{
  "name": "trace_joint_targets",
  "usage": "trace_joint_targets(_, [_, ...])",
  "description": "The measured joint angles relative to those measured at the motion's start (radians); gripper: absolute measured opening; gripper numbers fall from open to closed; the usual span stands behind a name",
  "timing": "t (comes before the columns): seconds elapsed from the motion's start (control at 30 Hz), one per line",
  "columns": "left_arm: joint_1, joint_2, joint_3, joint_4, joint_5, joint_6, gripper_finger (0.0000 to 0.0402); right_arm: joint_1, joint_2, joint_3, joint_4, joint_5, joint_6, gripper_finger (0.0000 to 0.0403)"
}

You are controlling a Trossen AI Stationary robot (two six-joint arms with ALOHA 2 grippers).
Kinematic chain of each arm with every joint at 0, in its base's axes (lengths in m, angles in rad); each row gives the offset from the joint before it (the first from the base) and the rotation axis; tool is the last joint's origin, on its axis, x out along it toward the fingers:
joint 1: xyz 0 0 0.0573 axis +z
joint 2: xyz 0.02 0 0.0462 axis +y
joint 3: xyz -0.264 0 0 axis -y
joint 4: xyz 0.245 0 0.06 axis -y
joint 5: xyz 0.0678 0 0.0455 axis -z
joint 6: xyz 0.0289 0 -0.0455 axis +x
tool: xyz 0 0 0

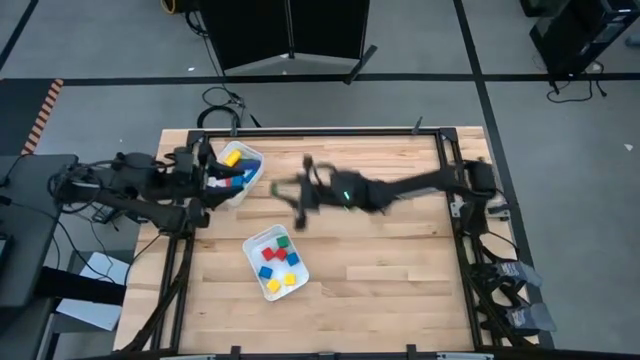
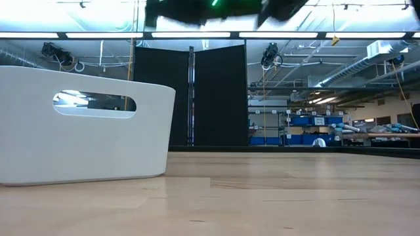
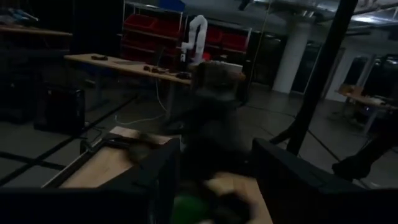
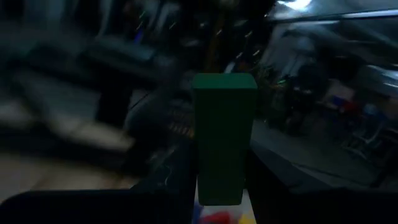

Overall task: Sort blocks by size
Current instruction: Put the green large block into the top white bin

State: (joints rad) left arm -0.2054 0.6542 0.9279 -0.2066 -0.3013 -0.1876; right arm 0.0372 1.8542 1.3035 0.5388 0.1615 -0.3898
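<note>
A: Blocks — most already sit in two white containers. The tray (image 1: 276, 261) near the table's middle front holds small cubes in red, green, blue and yellow. The tub (image 1: 238, 172) toward the left rear holds a yellow piece and a few others I can't make out.

B: Any in transit?

A: One. The right wrist view shows a long green bar (image 4: 224, 134) standing upright between the right gripper (image 4: 219, 186)'s fingers, clamped near its lower end. In the high view that gripper (image 1: 300, 195) is blurred, above the table between tub and tray.

B: Left arm?

A: The left gripper (image 1: 212, 180) is at the tub's edge. In its wrist view the fingers (image 3: 163, 177) stand apart with something green, blurred, low between them; whether they grip it I cannot tell.

B: Handling notes?

A: Judgement only: rigid, light, smooth-faced pieces, not fragile. Flat parallel sides suit a two-finger pinch. The bar is held low, so it may pivot; a mid-length grip across the narrow faces would be steadier. Cubes are small and packed close, so take them from above across two free faces.

B: Risk?

A: Slip on the smooth faces; nudging neighbours in the tray.
</note>
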Motion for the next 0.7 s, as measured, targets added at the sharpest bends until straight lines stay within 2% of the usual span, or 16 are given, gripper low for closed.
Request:
trace_joint_targets(0.07, [-0.005, -0.019, 0.0, -0.008, -0.001, 0.0, 0.0207, -0.079, 0.089, 0.046, 0.126, -0.061, 0.076, 0.0116])
trace_joint_targets(0.17, [-0.013, -0.054, 0.0, -0.007, -0.001, 0.018, 0.0207, -0.16, 0.236, 0.18, 0.165, -0.131, 0.192, 0.0116])
trace_joint_targets(0.33, [-0.013, -0.097, 0.0, -0.007, -0.002, 0.053, 0.0207, -0.21, 0.486, 0.47, 0.139, -0.152, 0.316, 0.0116])
trace_joint_targets(0.53, [-0.013, -0.116, 0.0, -0.053, -0.002, 0.054, 0.0207, -0.242, 0.708, 0.809, -0.02, -0.153, 0.462, 0.0119])
trace_joint_targets(0.6, [-0.013, -0.116, 0.0, -0.068, -0.002, 0.053, 0.0207, -0.248, 0.759, 0.897, -0.081, -0.153, 0.492, 0.0152])
trace_joint_targets(0.7, [-0.013, -0.113, -0.001, -0.084, -0.002, 0.052, 0.0207, -0.256, 0.806, 0.983, -0.146, -0.164, 0.503, 0.0233])
